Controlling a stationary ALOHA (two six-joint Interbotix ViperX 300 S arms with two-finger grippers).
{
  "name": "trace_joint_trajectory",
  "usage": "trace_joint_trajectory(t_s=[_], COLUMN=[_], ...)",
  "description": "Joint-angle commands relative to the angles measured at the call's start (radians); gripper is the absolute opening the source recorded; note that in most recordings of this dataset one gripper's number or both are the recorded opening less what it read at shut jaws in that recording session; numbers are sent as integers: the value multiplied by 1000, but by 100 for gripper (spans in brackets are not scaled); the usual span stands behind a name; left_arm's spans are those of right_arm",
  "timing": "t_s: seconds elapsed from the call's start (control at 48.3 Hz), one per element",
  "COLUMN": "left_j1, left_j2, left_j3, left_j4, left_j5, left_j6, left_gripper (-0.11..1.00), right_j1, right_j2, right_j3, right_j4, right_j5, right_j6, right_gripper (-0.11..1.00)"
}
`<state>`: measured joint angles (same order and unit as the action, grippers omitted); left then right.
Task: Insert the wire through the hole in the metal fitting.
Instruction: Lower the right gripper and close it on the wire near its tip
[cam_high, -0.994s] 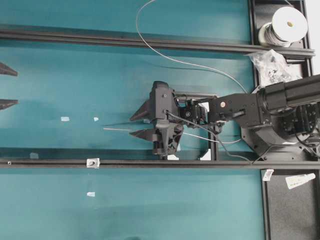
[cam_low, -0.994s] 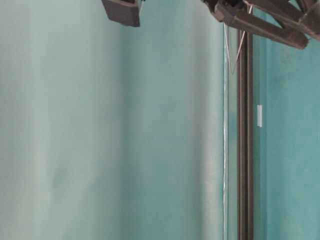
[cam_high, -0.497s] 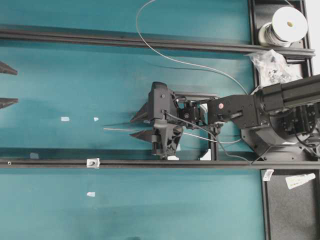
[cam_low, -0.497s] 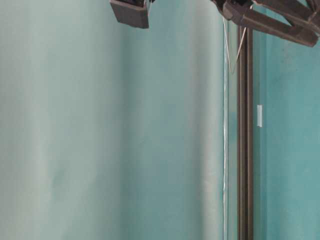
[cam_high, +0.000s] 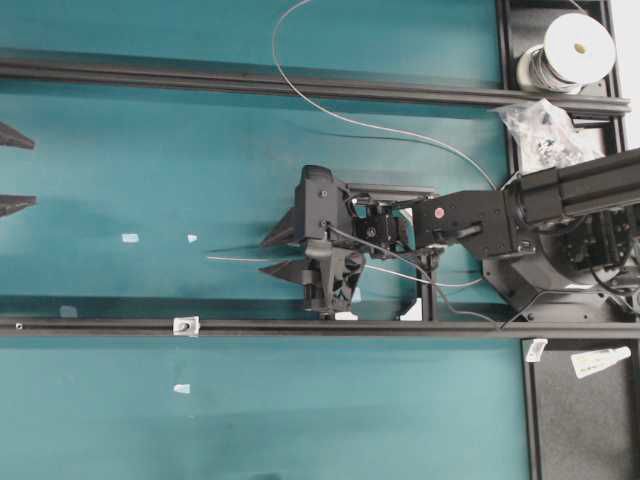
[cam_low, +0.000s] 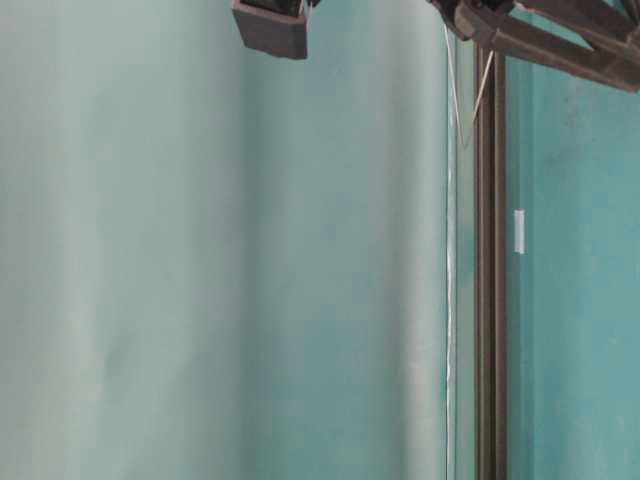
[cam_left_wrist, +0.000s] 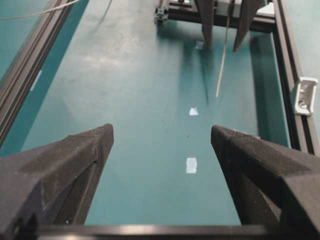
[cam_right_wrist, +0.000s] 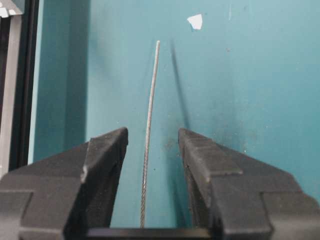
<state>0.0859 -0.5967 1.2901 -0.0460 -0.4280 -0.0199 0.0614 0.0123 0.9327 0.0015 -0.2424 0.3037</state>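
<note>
The hole in the metal fitting (cam_high: 186, 325) cannot be made out for certain in any view; from overhead the fitting is only a tiny shiny squarish piece with a dark spot, sitting on the lower black rail (cam_high: 400, 328). In the left wrist view it shows as a pale bracket (cam_left_wrist: 305, 95) at the right edge, against that rail. The table-level view is cropped so tightly that only bits of dark arm parts enter at the top, and nothing of the fitting.

The left end effector (cam_high: 12, 170) is cut off at the left edge from overhead, only its two finger points showing; its fingers stand wide apart and hold nothing.

The wire (cam_high: 350, 120) is a very thin silvery strand curving from the top edge of the overhead view, over the upper rail, down to the right arm. Its free end (cam_right_wrist: 150, 115) runs straight between the fingers of the right end effector (cam_right_wrist: 152, 145), with a gap on each side, so the fingers are apart and not clamped on it. The tip (cam_high: 212, 258) pokes out leftward over the teal tabletop (cam_high: 120, 420), well apart from the fitting.
</note>
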Motion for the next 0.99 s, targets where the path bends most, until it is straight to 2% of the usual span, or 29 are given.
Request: trace_joint_trajectory(t_s=[0.0, 0.062, 0.248, 0.311, 0.973], left_j1=[5, 6, 8, 8, 17], left_j2=[-2, 0, -2, -2, -2], left_j3=[-8, -8, -6, -6, -6], left_j4=[-2, 0, 0, 0, -2], left_j5=[-5, -5, -3, -3, 5], left_j6=[-2, 0, -2, 0, -2], left_gripper=[65, 65, 65, 65, 65], right_j1=[2, 2, 2, 2, 5], right_j2=[-8, -8, -8, -8, -28], right_j3=[-15, -15, -11, -11, -20], right_j4=[0, 0, -2, -2, -6], right_j5=[-12, -14, -9, -9, -2], right_j6=[2, 0, -3, -5, -25], right_gripper=[45, 41, 7, 0, -1])
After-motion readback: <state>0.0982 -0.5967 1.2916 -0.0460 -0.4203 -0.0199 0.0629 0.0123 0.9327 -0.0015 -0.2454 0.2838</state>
